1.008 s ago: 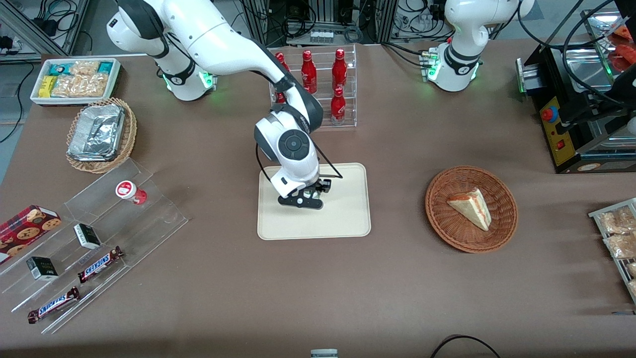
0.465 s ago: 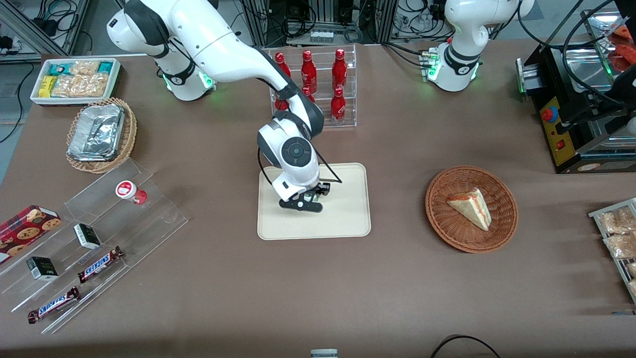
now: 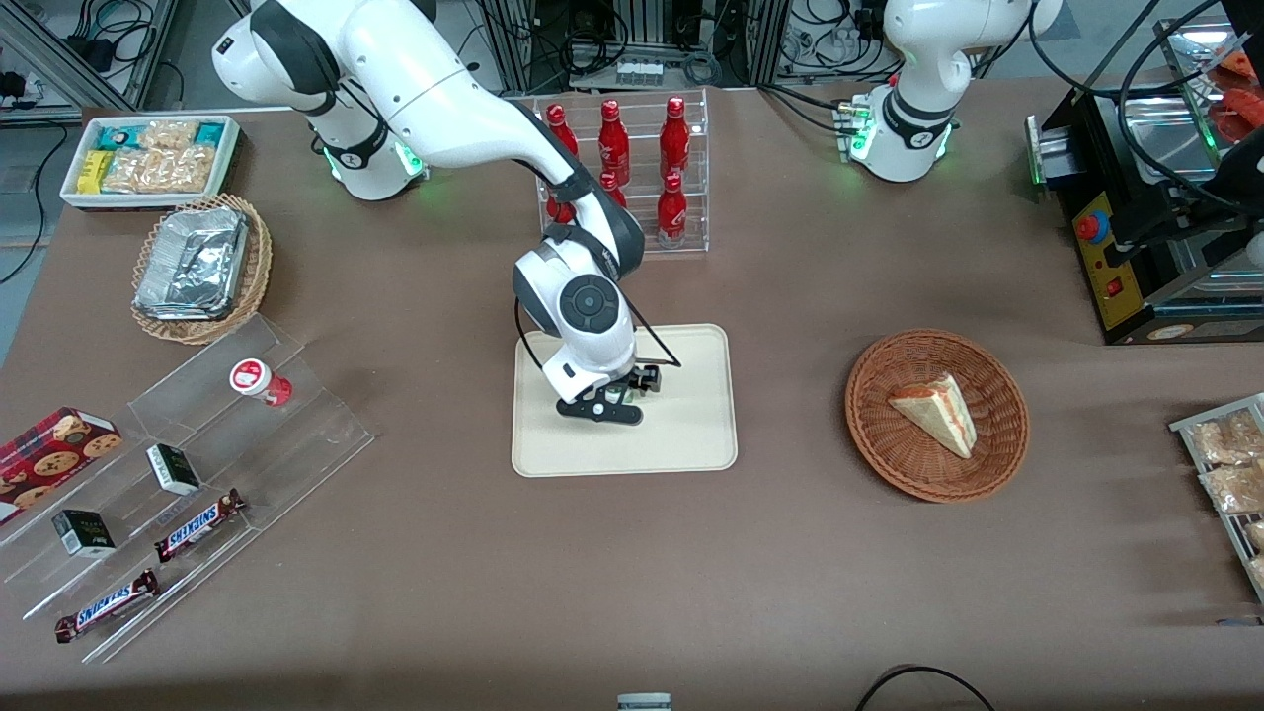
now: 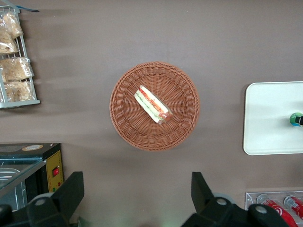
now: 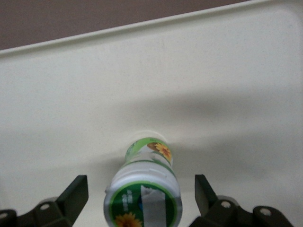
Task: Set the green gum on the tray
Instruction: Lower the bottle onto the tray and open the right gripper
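Observation:
The green gum (image 5: 143,201), a small canister with a light green body and a white lid, stands upright on the beige tray (image 5: 213,71). My right gripper (image 5: 139,189) hangs directly over it, open. Its dark fingers (image 5: 75,191) sit on either side of the lid with a gap to each. In the front view the gripper (image 3: 614,398) is low over the tray (image 3: 691,434), toward the rim farther from the camera, and its hand covers most of the gum. The parked arm's wrist view shows the gum (image 4: 296,119) standing on the tray (image 4: 265,118).
A clear rack of red bottles (image 3: 632,178) stands just past the tray, farther from the camera. A wicker basket with a sandwich (image 3: 936,415) lies toward the parked arm's end. A clear stepped stand (image 3: 197,464) holds a red canister (image 3: 259,380) and snack bars at the working arm's end.
The wrist has come down slightly over the tray. The gum stays on the tray.

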Motion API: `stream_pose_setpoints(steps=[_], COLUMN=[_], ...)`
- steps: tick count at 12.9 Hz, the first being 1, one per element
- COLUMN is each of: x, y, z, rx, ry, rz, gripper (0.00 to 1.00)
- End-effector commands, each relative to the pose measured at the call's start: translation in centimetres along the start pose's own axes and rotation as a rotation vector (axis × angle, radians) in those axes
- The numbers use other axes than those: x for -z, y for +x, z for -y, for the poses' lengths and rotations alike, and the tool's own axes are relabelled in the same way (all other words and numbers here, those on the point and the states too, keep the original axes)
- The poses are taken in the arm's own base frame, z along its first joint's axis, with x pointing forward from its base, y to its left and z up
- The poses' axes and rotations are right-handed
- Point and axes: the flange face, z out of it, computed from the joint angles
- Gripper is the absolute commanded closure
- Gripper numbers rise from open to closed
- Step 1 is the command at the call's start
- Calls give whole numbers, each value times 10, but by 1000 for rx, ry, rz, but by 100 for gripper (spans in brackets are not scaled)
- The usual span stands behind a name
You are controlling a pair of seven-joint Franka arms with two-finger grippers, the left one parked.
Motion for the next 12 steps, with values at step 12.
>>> stream_pose_setpoints(steps=[12], x=[176], y=[42], z=[-96], rx=[287], ry=[-31], rz=[200], gripper=[0])
